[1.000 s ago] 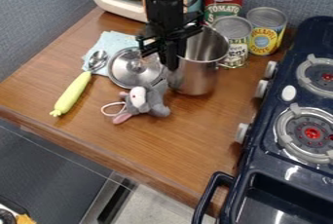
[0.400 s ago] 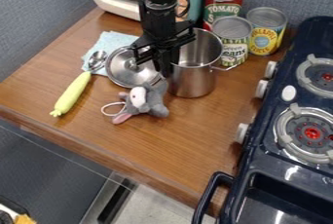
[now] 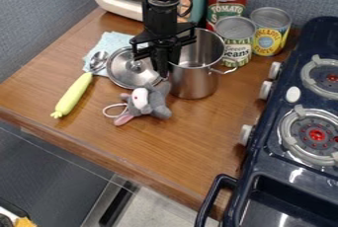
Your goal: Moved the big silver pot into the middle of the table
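While the tall silver metal pot point(image 3: 192, 80) stands upright on the brown wooden table point(image 3: 185, 152), its position has shifted slightly left in the view since the earliest frame, and its wire handle now points a little lower. The black two-finger gripper point(image 3: 162, 73) has also moved slightly left and hangs at the pot's left rim, partly in front of it. Whether the gripper is open or closed, I cannot tell. The round silver lid with a clear-looking centre point(image 3: 125, 75) has slid slightly left too.

The pot sits toward the back of the table, between the lid and the dark blue toy stove point(image 3: 271, 159). Crowding its lower left side is the grey plush mouse point(image 3: 155, 103). Behind it, close by, is a white-and-green-labelled can point(image 3: 237, 51), with a red-labelled can point(image 3: 226, 10) and a yellow-and-blue-labelled can point(image 3: 267, 38) farther back. A yellow-handled metal spoon point(image 3: 72, 94) lies left of the lid, its bowl on a pale blue cloth point(image 3: 117, 41).
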Controlling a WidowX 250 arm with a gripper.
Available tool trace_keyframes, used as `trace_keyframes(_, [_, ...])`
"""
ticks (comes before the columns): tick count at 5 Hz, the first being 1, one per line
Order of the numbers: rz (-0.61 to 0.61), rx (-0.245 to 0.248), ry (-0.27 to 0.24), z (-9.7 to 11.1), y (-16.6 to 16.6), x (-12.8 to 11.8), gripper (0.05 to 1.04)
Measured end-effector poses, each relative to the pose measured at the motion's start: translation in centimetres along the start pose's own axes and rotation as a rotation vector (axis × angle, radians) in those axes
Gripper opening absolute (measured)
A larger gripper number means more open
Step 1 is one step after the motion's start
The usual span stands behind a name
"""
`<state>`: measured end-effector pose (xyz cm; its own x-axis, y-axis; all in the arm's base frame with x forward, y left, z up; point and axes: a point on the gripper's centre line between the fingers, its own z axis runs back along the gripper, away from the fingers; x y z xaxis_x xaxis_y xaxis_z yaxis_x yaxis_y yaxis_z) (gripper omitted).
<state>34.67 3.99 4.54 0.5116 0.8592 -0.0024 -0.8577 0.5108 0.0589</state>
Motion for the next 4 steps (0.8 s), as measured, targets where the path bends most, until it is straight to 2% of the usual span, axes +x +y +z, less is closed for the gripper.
trace_keyframes(1, [-0.032, 0.007, -0.008, 0.0, -0.2, -0.2, 0.563])
trace_keyframes(2, [-0.043, 0.007, -0.041, 0.7, -0.2, -0.1, 0.855])
trace_keyframes(3, [-0.034, -0.026, -0.077, 2.5, -0.3, 0.2, 1.008])
trace_keyframes(4, [-0.113, -0.035, -0.087, 3.7, -0.4, 0.3, 1.004])
